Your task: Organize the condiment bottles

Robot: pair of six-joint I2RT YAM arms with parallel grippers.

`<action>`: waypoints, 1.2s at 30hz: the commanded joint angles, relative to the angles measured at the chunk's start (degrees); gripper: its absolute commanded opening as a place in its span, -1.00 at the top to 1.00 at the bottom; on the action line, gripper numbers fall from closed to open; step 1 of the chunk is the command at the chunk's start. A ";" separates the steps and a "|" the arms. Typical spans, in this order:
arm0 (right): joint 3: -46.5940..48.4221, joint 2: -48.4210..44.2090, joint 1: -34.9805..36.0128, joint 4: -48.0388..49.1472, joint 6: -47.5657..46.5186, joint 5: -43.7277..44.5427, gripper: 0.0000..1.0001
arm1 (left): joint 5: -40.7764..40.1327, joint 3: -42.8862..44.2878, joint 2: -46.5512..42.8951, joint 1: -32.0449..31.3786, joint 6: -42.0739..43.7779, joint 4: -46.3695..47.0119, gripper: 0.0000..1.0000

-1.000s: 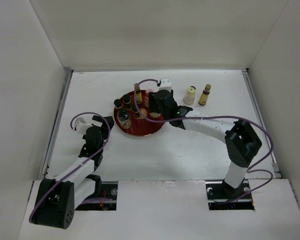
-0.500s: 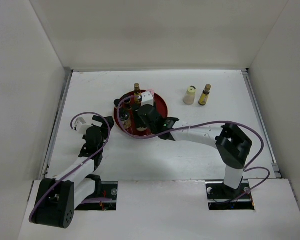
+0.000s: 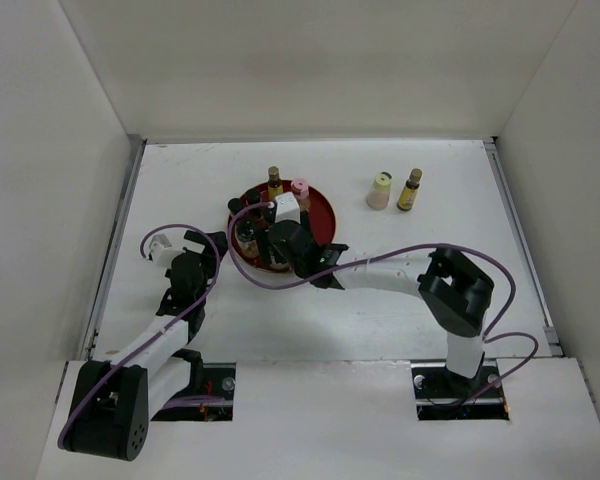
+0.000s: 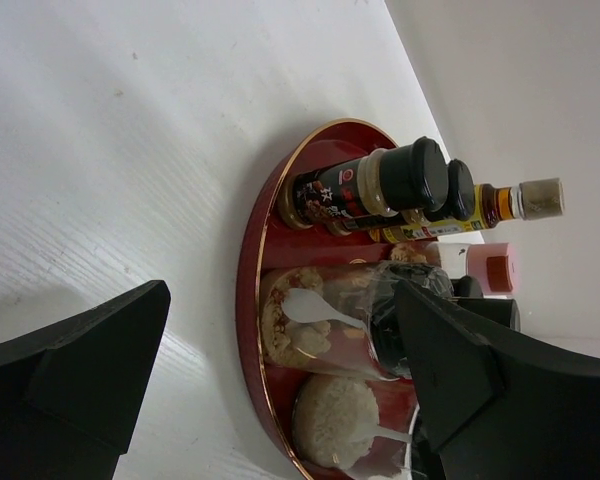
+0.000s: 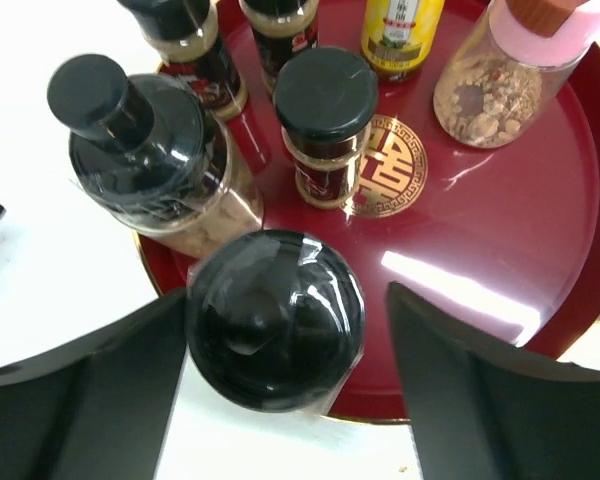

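The round red tray (image 3: 320, 205) holds several condiment bottles. The right wrist view shows two black-lidded jars (image 5: 275, 318) (image 5: 140, 130), three small black-capped bottles (image 5: 325, 110), a pink-capped jar (image 5: 510, 60) and a yellow-labelled bottle (image 5: 400, 30). My right gripper (image 3: 280, 243) (image 5: 288, 300) is open, its fingers either side of the black-lidded jar at the tray's near edge, with a gap on the right. A cream bottle (image 3: 380, 190) and an amber gold-capped bottle (image 3: 410, 188) stand on the table right of the tray. My left gripper (image 3: 208, 250) (image 4: 280, 330) is open and empty, just left of the tray.
The left wrist view shows the tray's gold rim (image 4: 248, 250), two dark black-capped bottles (image 4: 380, 185), an amber gold-capped bottle (image 4: 520, 200) and two clear jars with white spoons (image 4: 320, 320). White walls enclose the table on three sides.
My right gripper has moved from the tray's back right to its near-left edge, over the black-lidded jar. The pink-capped jar now shows at the tray's back. The left arm has not moved.
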 commanded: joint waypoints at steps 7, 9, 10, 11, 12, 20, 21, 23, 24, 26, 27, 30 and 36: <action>-4.84 -11.31 0.35 2.21 -1.64 0.74 -0.97 | 0.52 0.35 -0.79 0.21 0.28 2.33 -1.00; -7.12 -14.73 0.09 2.11 -1.20 0.39 -0.97 | -0.01 0.26 -1.23 0.12 0.45 2.33 -1.00; -8.44 -16.67 -0.35 2.11 -1.11 0.04 -0.97 | -0.18 0.17 -1.15 0.21 0.37 2.33 -1.00; -9.84 -18.69 -1.05 2.29 -1.03 -0.22 -0.96 | -0.19 0.17 -0.88 0.21 0.37 2.33 -1.00; -10.99 -20.27 -1.76 2.55 -1.03 -0.40 -0.94 | 0.16 0.17 -0.79 0.29 0.19 2.33 -1.00; -19.87 -32.06 -16.59 4.40 0.12 -3.39 -0.14 | 0.34 0.52 -0.09 0.21 0.19 2.33 -1.00; -20.31 -32.50 -19.14 4.57 -0.23 -2.95 0.05 | 0.17 0.52 -0.35 0.03 0.45 2.42 -1.00; -19.97 -32.25 -25.81 3.97 -0.41 -2.86 0.33 | -0.36 0.35 -0.53 -0.15 0.46 2.51 -1.00; -19.35 -31.72 -28.63 3.35 -0.67 -2.77 0.36 | -0.62 0.26 -0.44 -0.15 0.46 2.60 -1.00; -17.51 -30.05 -33.90 2.47 -1.20 -2.60 0.34 | -0.28 0.43 0.00 -0.06 0.37 2.33 -1.00; -16.81 -29.44 -35.50 2.20 -1.46 -2.34 0.30 | -0.10 0.52 0.00 -0.06 0.45 2.33 -1.00; -13.29 -25.84 -40.51 0.89 -2.60 -1.37 -0.20 | -0.62 0.35 -0.18 -0.32 0.54 2.59 -1.00; -6.44 -17.23 -44.47 -0.69 -5.42 -0.75 -0.49 | -0.18 0.79 0.97 -0.41 0.46 2.86 -1.00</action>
